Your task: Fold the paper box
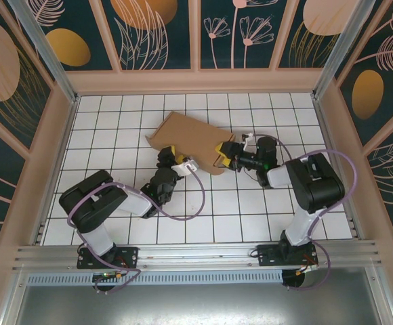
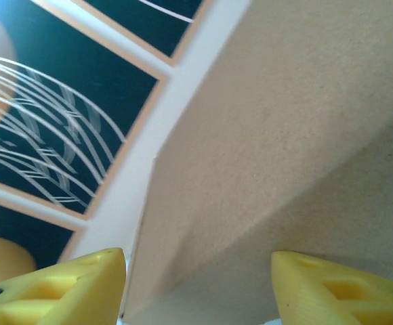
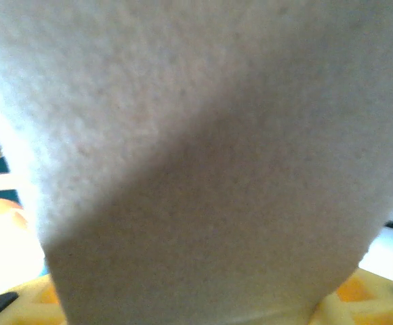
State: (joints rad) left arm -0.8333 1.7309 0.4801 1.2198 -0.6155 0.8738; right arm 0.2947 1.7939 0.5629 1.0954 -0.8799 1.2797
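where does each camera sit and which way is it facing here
top external: above and behind the arms, looking down on the white gridded table and plain brown cardboard paper box; both arms, left gripper, right gripper.
left wrist: on the left arm, looking up along the box toward the dark patterned wall; own yellow fingers.
right wrist: close against cardboard; own yellow fingers.
shared: all see the box.

A plain brown, unprinted paper box point(image 1: 191, 139) sits near the middle of the white gridded table point(image 1: 115, 128), slightly toward the far side. It is partly folded, turned diagonally, with 1 corner pointing to the far wall and its long near edge running from left down to right. Small flaps jut from its left end. Up close, the cardboard point(image 2: 284, 149) is matte and fibrous, and a shaded band crosses it diagonally. The right wrist view shows it as blurred tan point(image 3: 203, 169).
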